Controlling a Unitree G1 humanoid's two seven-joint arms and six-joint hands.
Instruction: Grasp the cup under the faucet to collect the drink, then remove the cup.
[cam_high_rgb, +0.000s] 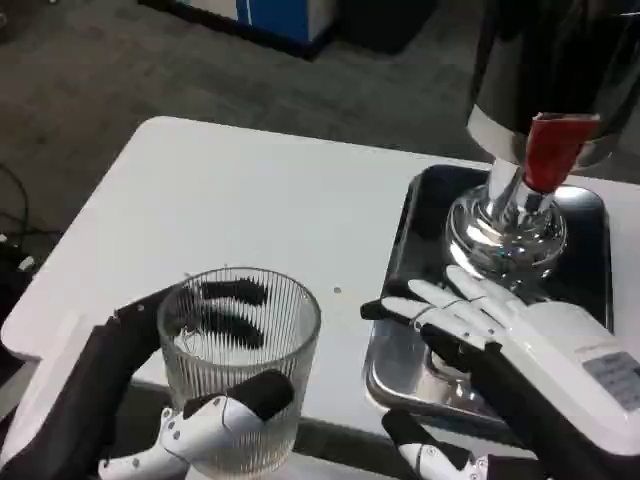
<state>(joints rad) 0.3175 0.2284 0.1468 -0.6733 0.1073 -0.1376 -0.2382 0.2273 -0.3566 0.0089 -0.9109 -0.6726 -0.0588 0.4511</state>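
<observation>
here the ribbed glass cup (240, 365), rigid, slippery and breakable, is gripped around its wall by the left hand (205, 425) near the table's front edge, left of the tray (400, 360); the right hand (500, 320) lies spread, holding nothing.

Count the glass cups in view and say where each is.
1. The ribbed glass cup is held above the table's near edge, gripped by the left hand, left of the metal tray. None seems hidden.

White table (230, 190) w/ steel tray (400, 360) at right, glass cup (240, 350) near front.
</observation>
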